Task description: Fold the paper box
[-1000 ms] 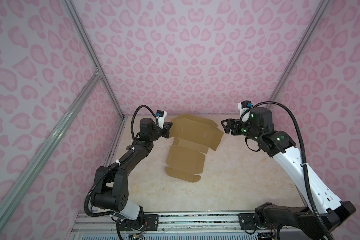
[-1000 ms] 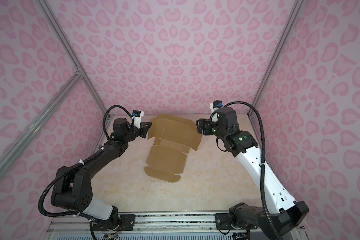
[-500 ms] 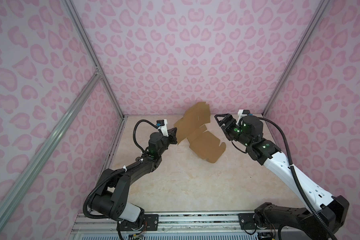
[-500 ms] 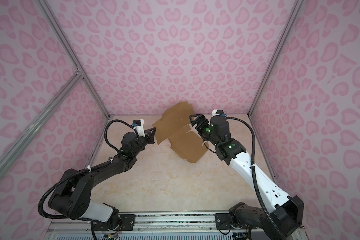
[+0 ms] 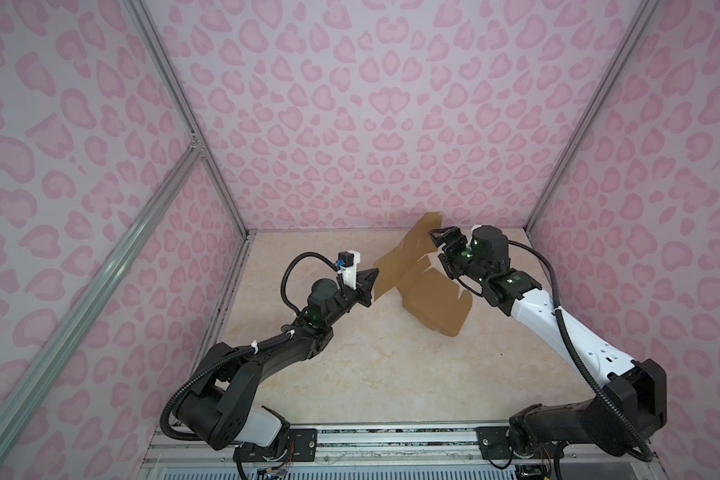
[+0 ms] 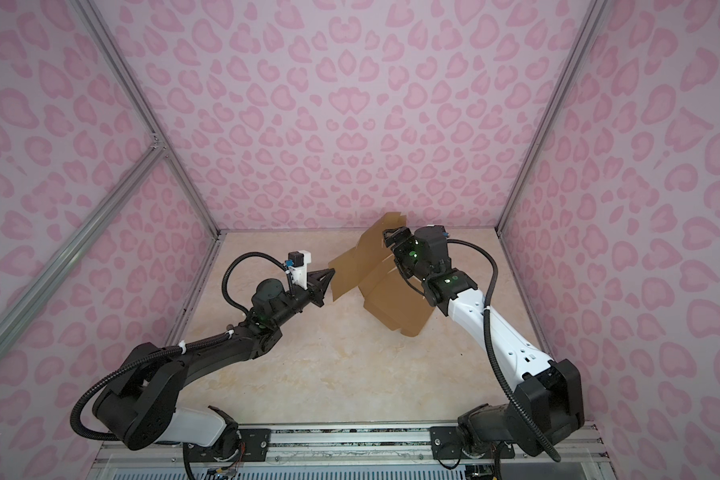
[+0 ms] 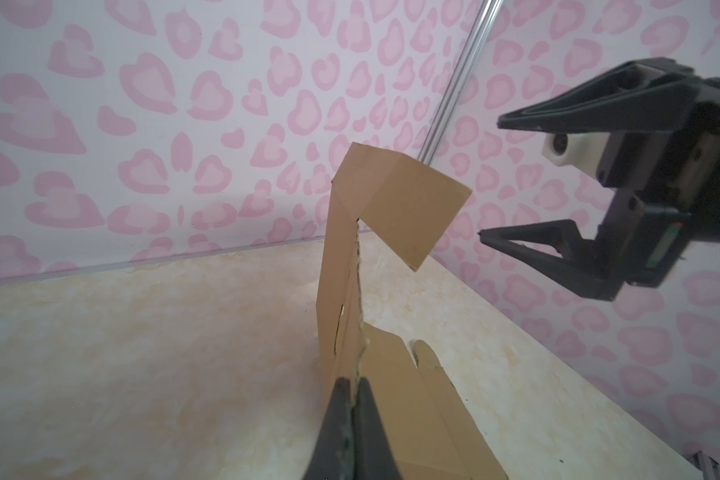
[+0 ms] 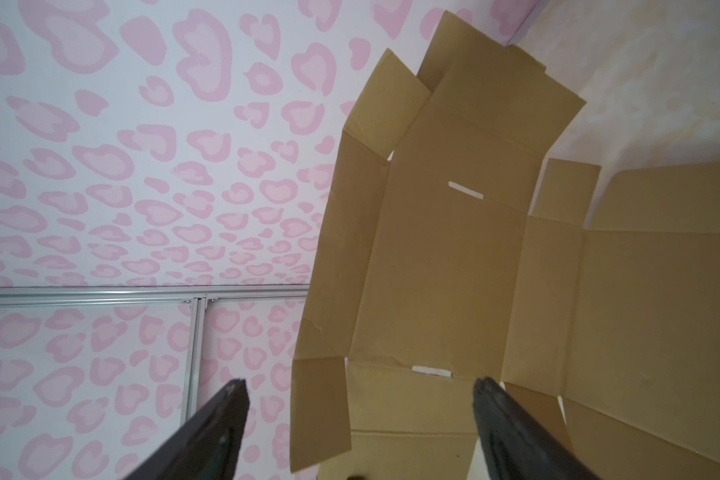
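— While the left pincer [image 5: 374, 277] is clamped tight on the box [image 5: 433, 299], where does the sheet sit?

— Its left edge is nipped between that pincer's fingers [image 7: 337, 419], seen edge-on in the left wrist view. From there the brown card rises steeply off the tabletop [image 5: 350, 365]. One bent flap at its top tips toward the right pincer [image 7: 491, 178].

— And the rest of it?

— The lower panels slope down onto the tabletop, right of the middle and toward the back. Both top views show this.

— What of the right pincer?

— Its jaws stand wide apart and grip nothing. It hovers just beside the raised part, on the side away from the left pincer. In the right wrist view the inner face of the box [image 8: 445, 270], with two slits, fills the space ahead of its two dark fingers [image 8: 217, 428].

— Is it touching?

— In the left wrist view a gap shows between its tips and the flap. From the top views one cannot tell.

— Anything else around?

— Pink heart-print walls [image 6: 350, 104] on three sides, with aluminium posts [image 5: 593, 112] at the corners. The upright card stands between the two pincers.
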`<act>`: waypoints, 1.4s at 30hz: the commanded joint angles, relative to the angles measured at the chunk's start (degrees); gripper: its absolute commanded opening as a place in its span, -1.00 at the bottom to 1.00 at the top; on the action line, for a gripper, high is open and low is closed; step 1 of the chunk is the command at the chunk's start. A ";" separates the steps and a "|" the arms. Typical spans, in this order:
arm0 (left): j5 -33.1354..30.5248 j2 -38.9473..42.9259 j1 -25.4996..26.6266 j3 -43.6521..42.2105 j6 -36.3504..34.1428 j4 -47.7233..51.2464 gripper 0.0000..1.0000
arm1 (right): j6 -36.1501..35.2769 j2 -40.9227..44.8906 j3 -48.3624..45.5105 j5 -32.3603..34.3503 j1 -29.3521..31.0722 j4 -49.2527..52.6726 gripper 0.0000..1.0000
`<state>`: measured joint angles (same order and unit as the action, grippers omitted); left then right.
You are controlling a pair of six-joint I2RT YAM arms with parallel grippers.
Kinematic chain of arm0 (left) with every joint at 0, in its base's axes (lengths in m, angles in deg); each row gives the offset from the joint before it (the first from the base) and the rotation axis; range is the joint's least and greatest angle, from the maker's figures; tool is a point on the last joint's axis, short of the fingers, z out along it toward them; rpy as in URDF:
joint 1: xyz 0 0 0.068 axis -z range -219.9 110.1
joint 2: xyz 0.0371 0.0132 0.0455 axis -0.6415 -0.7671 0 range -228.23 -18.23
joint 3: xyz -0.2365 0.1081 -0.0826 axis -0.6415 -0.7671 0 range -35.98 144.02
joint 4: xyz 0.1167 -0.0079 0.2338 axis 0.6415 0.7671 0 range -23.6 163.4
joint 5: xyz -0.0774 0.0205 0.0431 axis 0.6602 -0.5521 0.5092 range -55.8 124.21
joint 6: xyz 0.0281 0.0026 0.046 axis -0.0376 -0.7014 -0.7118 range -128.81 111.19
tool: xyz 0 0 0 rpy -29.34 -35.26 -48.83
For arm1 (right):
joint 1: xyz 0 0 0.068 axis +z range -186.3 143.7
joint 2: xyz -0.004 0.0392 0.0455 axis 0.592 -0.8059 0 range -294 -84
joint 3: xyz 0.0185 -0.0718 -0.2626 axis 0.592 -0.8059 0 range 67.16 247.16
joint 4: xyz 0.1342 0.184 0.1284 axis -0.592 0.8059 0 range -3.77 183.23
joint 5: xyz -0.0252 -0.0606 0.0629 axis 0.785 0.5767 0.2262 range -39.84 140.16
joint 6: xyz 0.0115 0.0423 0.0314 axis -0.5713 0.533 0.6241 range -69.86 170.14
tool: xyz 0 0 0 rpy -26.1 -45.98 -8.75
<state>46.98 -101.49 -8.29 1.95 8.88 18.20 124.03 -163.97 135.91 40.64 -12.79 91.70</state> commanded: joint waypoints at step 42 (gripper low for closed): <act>3.88 1.19 4.43 -1.98 -9.04 -2.82 -0.93 | -2.33 -4.94 -3.89 -5.02 -6.30 -4.92 -0.07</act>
<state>50.67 -101.12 -3.89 -0.21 0.58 17.91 121.73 -169.02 132.70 36.16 -18.98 88.82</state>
